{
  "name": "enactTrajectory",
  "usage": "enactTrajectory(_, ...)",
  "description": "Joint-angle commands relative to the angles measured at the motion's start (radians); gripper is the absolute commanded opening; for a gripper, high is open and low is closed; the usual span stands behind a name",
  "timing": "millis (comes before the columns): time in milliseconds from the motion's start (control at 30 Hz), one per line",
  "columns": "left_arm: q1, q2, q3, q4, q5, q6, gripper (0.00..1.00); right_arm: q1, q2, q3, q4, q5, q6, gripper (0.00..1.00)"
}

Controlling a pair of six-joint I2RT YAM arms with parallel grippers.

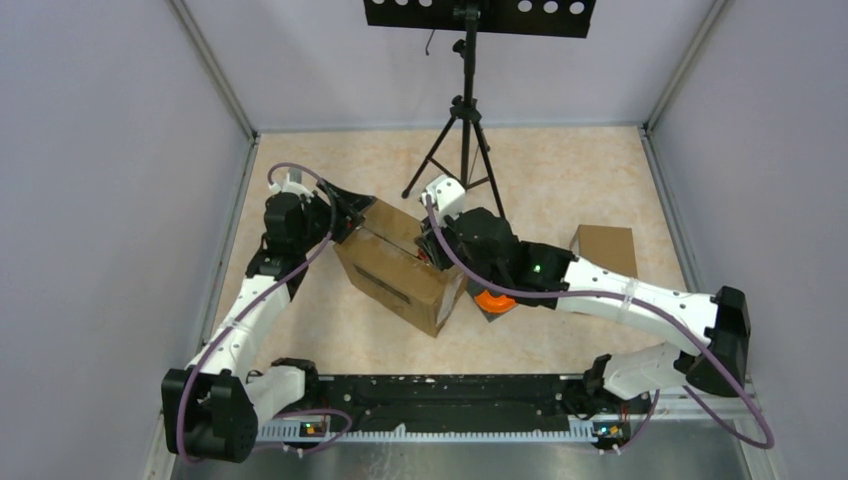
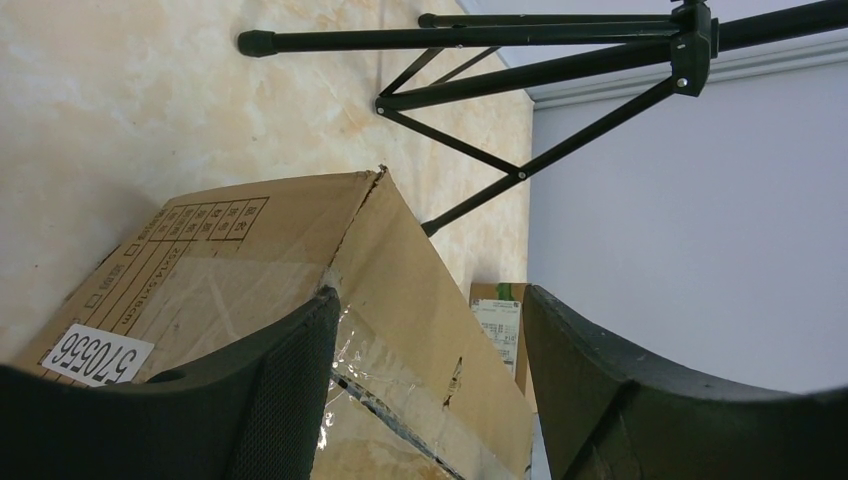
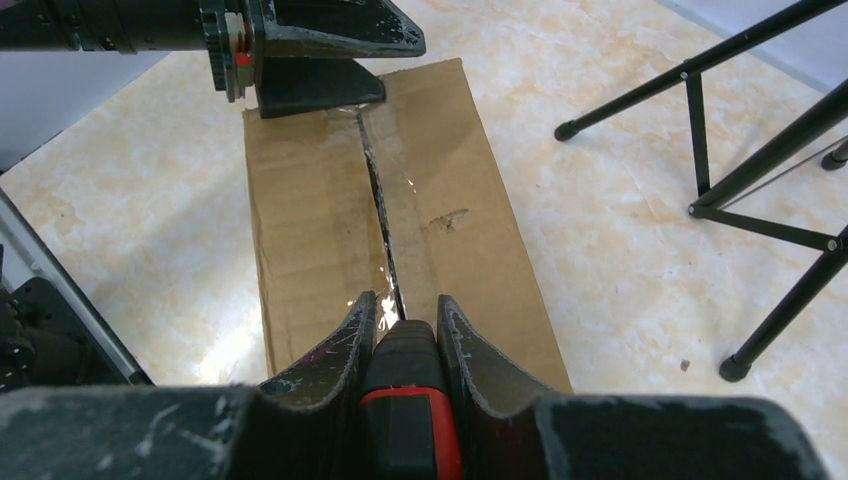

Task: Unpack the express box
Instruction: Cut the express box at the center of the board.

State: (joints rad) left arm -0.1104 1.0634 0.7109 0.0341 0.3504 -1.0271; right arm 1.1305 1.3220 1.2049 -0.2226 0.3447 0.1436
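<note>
My left hand [image 1: 348, 215] sits at the far-left end of the express box [image 1: 400, 275], fingers apart, one over the taped top and the other past its edge; I cannot tell whether either presses on the cardboard. The box lies slantwise in the middle of the bench [image 1: 560, 180], flaps shut, with clear tape along the centre seam [image 3: 385, 230]. My right hand [image 3: 400, 310] is at the near end of that seam, clamped on a black-and-red cutter [image 3: 410, 400] whose tip meets the tape. I judge the step to be slitting the tape, well along. Next I should draw the cutter along the seam away from my left hand, shallow and straight, with the box braced. A smaller box [image 1: 605, 250] stands well apart on the right
</note>
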Motion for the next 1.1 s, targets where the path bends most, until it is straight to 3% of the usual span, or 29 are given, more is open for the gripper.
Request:
enactTrajectory(0, 0.014, 0.047, -0.033, -0.185, -0.1, 0.063, 0.73, 0.01, -0.078, -0.022, -0.051, 0.057, -0.008, 0.0)
enactTrajectory(767, 0.014, 0.065, -0.014, -0.203, -0.114, 0.092, 0.74, 0.01, -0.182, -0.13, -0.106, 0.083, -0.003, 0.0)
enactTrajectory(1067, 0.017, 0.118, 0.133, -0.242, -0.134, 0.187, 0.75, 0.009, -0.127, -0.142, 0.136, 0.07, -0.062, 0.0)
